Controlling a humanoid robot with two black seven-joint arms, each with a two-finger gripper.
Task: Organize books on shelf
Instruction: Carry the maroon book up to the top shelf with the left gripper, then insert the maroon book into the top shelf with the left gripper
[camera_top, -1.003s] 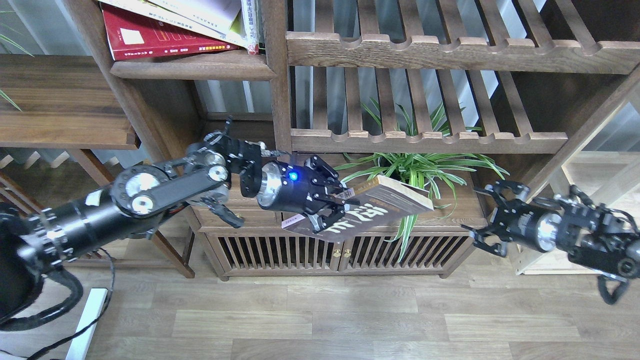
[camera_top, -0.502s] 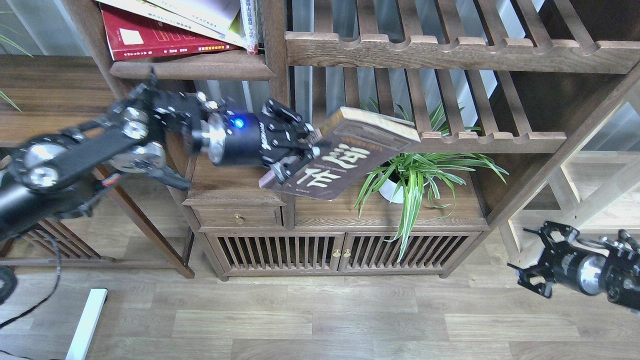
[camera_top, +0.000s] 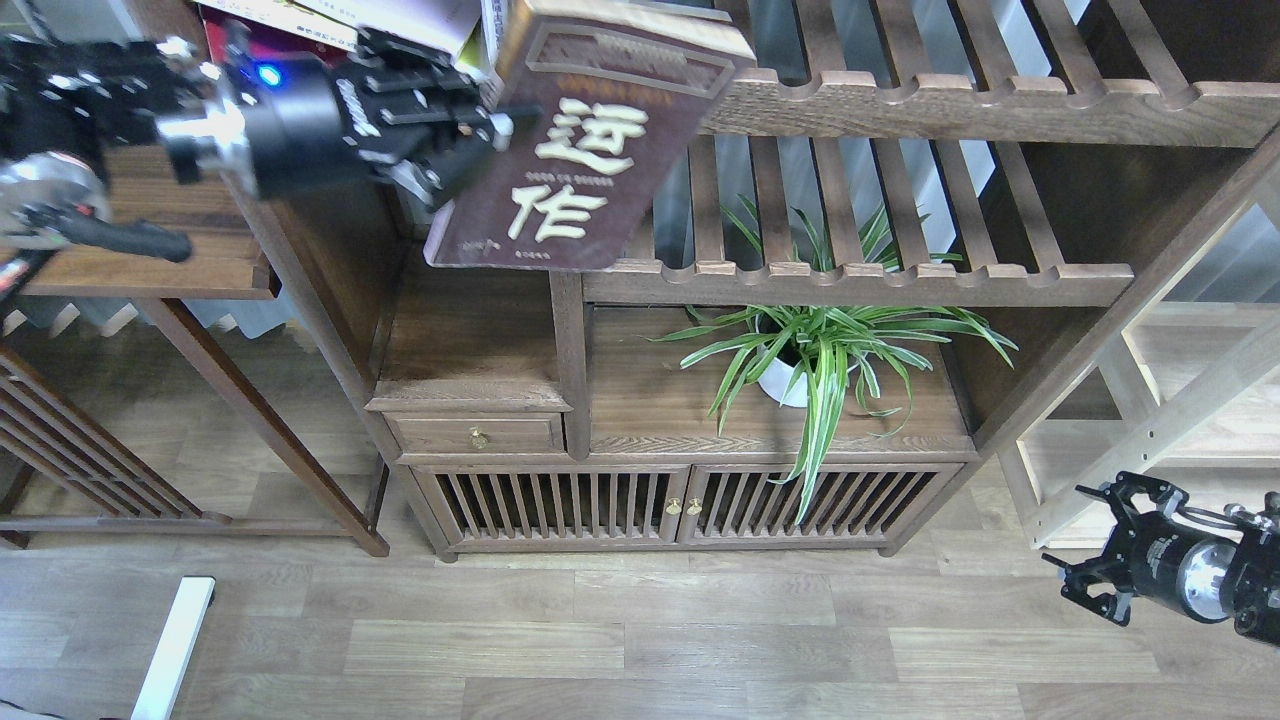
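My left gripper (camera_top: 470, 140) is shut on a maroon-brown book (camera_top: 585, 150) with large cream characters. It holds the book tilted, high up in front of the narrow bookcase bay at the top left. In that bay, pale books (camera_top: 400, 12) lean over a red book (camera_top: 225, 35), which shows only as a sliver. The shelf board under them is hidden behind my left wrist. My right gripper (camera_top: 1090, 560) is open and empty, low at the right edge above the floor.
Slatted racks with scalloped rails (camera_top: 900, 100) fill the middle and right. A potted spider plant (camera_top: 820, 350) stands on the low cabinet (camera_top: 680, 440). A dark side table (camera_top: 140, 270) is at left. A pale shelving unit (camera_top: 1180, 400) is at right.
My left arm has lifted the book up and to the left, from cabinet height to the top bay. My right arm has dropped and drawn back to the right.
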